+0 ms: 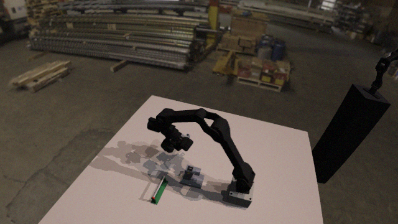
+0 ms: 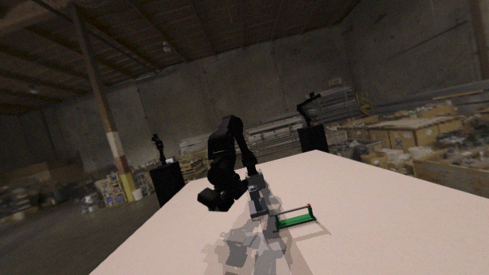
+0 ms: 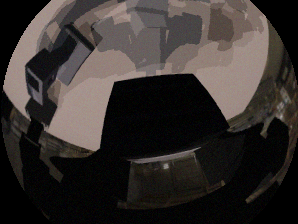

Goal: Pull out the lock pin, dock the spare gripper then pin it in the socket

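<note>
the black arm [image 1: 217, 130] arches up from its grey base [image 1: 245, 202] at the 5 o'clock side of the white table [image 1: 280, 162] and reaches toward 10 o'clock, with its wrist raised above the table top. the gripper [image 1: 175, 144] is clenched on a dark blocky thing, the spare gripper [image 3: 162, 116], which fills the middle of the wrist view as a black shape against the table. in the exterior view the gripper [image 2: 214, 198] hangs off the table surface, with patchy grey shadows beneath it.

the mount [image 1: 191, 175], a small grey block with a dark upright socket, stands on the table at about 9 o'clock of the arm's base, near it. in the exterior view the mount [image 2: 257, 202] sits just at 3 o'clock of the raised gripper.

the lock pin [image 1: 158, 188], a thin grey rod with a red tip, lies over a green tray [image 1: 160, 193] at 8 o'clock of the mount, out of the socket. in the exterior view the lock pin [image 2: 292, 210] lies above the green tray [image 2: 296, 221].
</note>
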Motion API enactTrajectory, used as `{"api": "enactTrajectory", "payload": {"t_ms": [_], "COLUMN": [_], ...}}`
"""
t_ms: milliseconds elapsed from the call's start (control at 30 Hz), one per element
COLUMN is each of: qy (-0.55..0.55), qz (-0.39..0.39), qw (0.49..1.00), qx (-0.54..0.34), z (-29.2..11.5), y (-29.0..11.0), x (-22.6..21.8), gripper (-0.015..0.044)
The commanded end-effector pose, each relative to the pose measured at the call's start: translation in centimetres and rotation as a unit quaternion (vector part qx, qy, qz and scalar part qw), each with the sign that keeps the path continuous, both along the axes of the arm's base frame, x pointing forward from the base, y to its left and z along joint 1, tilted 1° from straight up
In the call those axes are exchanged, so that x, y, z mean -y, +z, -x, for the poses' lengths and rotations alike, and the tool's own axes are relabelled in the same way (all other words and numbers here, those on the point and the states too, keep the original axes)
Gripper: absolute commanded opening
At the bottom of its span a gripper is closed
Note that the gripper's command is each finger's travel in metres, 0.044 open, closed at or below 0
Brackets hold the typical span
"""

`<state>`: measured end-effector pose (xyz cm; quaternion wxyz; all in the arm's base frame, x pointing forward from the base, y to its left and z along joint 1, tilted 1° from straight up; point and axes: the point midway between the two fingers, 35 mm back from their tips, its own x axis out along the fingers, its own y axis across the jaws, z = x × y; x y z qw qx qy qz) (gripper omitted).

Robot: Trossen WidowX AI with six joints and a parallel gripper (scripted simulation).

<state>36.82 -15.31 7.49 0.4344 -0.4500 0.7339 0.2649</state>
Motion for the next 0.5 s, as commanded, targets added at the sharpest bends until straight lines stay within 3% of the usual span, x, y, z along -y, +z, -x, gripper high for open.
{"api": "enactTrajectory", "payload": {"t_ms": [0,267,467], "qy": [0.0,0.0,0.016], "qz": [0.0,-0.002,-0.059], "qw": [1.0,1.0,0.998], "qx": [0.0,-0.001,-0.019], "z": [0.0,0.0,1.4], "y": [0.0,0.0,-0.3], "x": [0.0,0.0,-0.6], "gripper": [0.0,0.0,0.0]}}
